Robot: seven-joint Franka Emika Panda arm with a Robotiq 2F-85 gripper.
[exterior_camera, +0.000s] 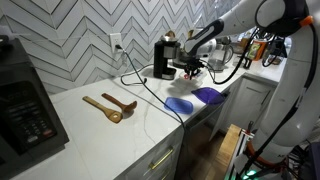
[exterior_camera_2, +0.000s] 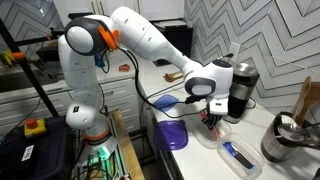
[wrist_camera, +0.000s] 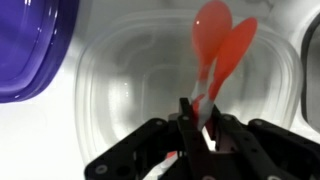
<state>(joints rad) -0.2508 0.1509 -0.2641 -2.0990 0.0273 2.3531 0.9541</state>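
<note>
Two red spoons [wrist_camera: 215, 45] | long axes across fingers [wrist_camera: 186, 120], bowls outward | clamped shut on handles

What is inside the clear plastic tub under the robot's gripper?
Two red plastic spoons, pinched by the gripper, hang over the clear plastic tub. The rest of its floor looks bare; the gripper hides the near part.

Likely a kitchen, herringbone tile backsplash [exterior_camera: 70, 40], white countertop [exterior_camera: 110, 135], coffee maker [exterior_camera: 164, 58]
</note>
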